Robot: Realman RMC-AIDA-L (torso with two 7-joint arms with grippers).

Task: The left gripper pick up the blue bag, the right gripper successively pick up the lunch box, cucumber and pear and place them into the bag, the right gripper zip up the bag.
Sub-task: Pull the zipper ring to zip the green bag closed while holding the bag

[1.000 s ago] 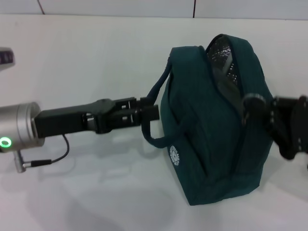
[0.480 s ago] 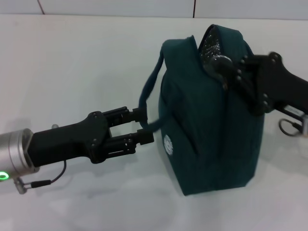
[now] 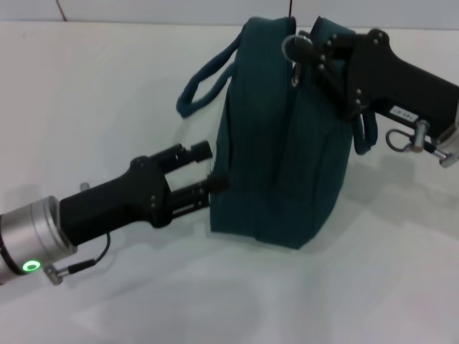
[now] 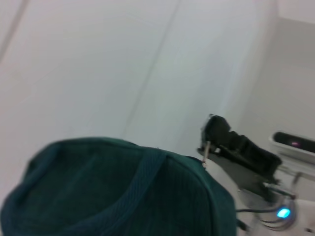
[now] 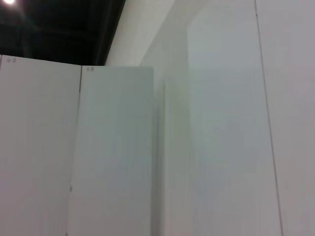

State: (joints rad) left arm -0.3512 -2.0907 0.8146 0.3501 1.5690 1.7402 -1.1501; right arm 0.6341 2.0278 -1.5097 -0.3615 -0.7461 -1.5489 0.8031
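White table bears the blue bag; left gripper spread, right gripper's grip unclear.

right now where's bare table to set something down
Bare white table lies beyond the left gripper, left of the blue bag, and in front of the bag on the right side. It is crowded at the bag's top, where the right gripper sits.

We see the bag in dark teal-blue cloth, plain, with handles of the same shade. Our 2 grippers, left and right, are black, on silver arms. A green light glows on the left arm. The table is white
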